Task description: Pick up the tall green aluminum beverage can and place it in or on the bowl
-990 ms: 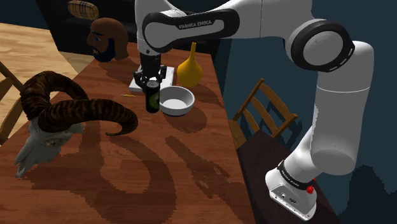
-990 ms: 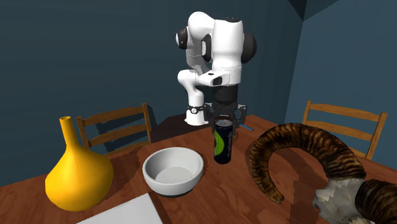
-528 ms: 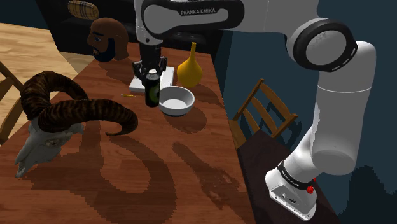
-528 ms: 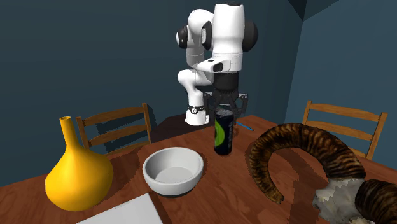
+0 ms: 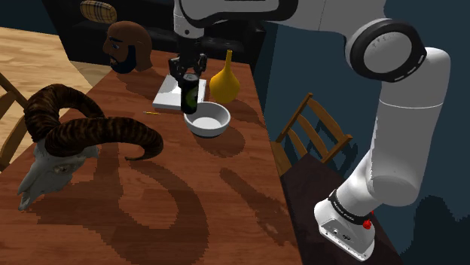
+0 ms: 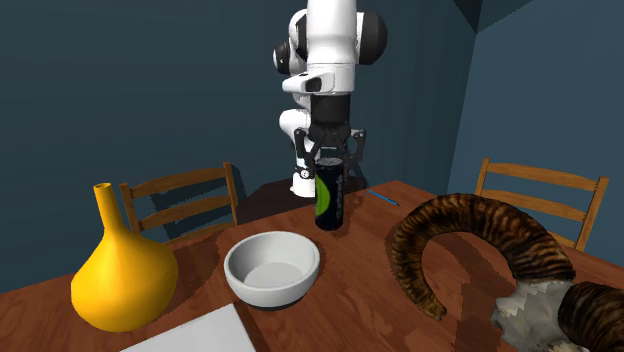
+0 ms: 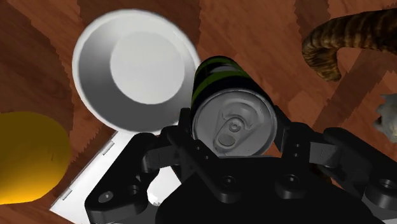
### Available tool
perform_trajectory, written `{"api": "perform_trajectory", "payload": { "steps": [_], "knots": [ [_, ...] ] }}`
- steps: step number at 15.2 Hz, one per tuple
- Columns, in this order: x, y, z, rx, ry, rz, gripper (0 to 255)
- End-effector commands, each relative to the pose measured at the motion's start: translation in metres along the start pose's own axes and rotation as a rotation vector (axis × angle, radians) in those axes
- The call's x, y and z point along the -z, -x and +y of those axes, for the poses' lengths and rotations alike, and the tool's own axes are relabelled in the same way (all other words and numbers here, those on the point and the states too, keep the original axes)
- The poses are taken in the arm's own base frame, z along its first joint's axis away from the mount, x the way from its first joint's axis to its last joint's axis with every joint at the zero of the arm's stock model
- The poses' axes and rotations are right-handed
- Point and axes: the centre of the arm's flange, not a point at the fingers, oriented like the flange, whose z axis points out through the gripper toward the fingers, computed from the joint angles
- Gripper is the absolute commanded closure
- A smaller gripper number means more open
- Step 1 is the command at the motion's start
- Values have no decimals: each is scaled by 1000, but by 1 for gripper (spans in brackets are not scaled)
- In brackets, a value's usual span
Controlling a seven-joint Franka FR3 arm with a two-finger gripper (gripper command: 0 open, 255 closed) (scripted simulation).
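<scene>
here's the white bowl, upright on the wooden table, and the wrist view looks straight into it: smooth white floor and walls all the way round. just beside the bowl stands the yellow vase, fat belly and thin neck, and what's inside it can't be made out. a flat white slab lies close to the bowl too, next to the vase.

now the can, dark with green bands and a silver lid. it's upright, right at the bowl's edge on the side away from the vase. from the wrist view its body overlaps the bowl's rim, and its base sits off to the bowl's side, not over the middle. in the second exterior view it looks to hang clear of the tabletop, though that's hard to call for certain.

the gripper comes straight down onto the can's top. the black fingers are clamped on it, one pressed to each side just under the lid, with the lid sitting squarely between them.

on the far side of the can from the bowl, the horned skull sprawls across the wood.
</scene>
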Motion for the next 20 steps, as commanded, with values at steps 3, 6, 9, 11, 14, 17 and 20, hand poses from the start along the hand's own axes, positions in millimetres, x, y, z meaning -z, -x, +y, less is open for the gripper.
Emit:
{"api": "perform_trajectory", "payload": {
  "steps": [3,6,9,11,14,17,20],
  "knots": [
    [10,-10,50,1,0,0,255],
    [21,-18,88,1,0,0,255],
    [31,-26,126,1,0,0,255],
    [21,-26,126,1,0,0,255],
    [5,-26,127,1,0,0,255],
    [-11,-26,127,1,0,0,255],
    [-27,-26,127,1,0,0,255]
  ]
}}
